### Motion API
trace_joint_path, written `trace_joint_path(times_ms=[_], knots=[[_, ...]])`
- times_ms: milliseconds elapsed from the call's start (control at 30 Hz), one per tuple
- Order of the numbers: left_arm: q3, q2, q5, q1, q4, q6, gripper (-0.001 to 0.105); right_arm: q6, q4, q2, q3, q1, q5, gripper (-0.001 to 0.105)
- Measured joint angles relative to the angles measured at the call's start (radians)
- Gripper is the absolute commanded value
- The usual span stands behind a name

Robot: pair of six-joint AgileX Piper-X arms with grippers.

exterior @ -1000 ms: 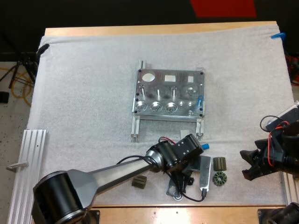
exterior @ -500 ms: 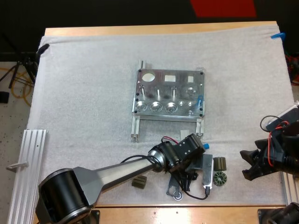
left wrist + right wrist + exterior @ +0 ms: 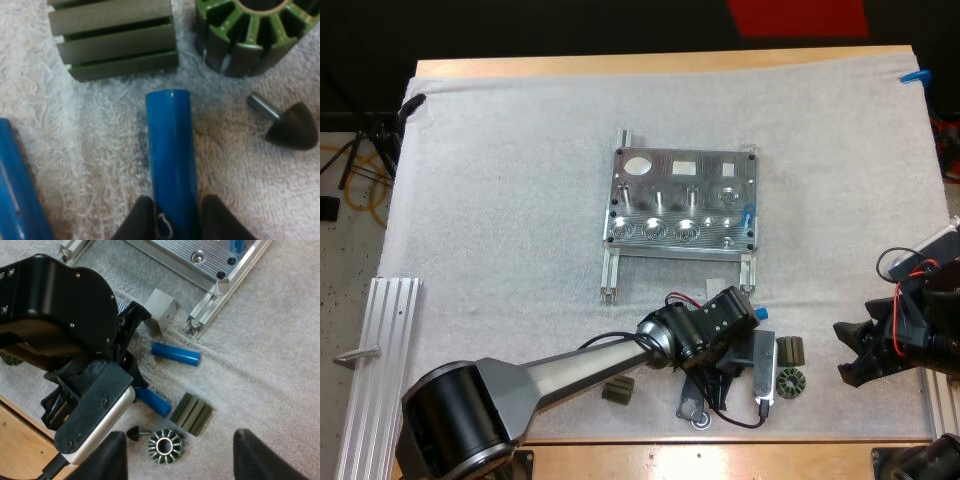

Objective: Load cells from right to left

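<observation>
The metal fixture [image 3: 680, 205] lies mid-mat with one blue cylinder [image 3: 748, 214] standing in its right end. My left gripper [image 3: 174, 214] is shut on a blue cylinder [image 3: 169, 150] that lies on the mat, a finger pressing on each side. A second blue cylinder [image 3: 15, 185] lies beside it. Just past the held one sit a ribbed green block [image 3: 115, 37], a round ribbed part [image 3: 250, 35] and a black cone with a pin [image 3: 290, 125]. My right gripper [image 3: 847, 353] hangs open to the right of these parts, fingers [image 3: 112, 455] wide apart.
An aluminium rail [image 3: 380, 340] lies at the mat's left edge. Another ribbed block [image 3: 618, 389] sits near the front edge under my left arm. A small grey block [image 3: 161, 310] rests by the fixture's foot, with a loose blue cylinder [image 3: 175, 354] close to it.
My left gripper has shifted slightly to the right over the loose parts during the first half second, then held still. The right arm has not moved.
</observation>
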State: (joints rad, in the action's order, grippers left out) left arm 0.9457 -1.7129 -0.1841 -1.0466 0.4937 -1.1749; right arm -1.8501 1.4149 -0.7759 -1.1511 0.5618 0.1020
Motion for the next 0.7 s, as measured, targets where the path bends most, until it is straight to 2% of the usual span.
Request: trace_joint_path(times_ms=[533,700], knots=[[0.018,0.159,0.003,0.0,0.157,0.0,0.0,0.0,0.0,0.0,0.0,0.0,0.0,0.047],[0.018,0.23,0.021,0.003,0.183,0.0,0.0,0.032,-0.002,0.0,0.002,0.0,0.014,0.047]])
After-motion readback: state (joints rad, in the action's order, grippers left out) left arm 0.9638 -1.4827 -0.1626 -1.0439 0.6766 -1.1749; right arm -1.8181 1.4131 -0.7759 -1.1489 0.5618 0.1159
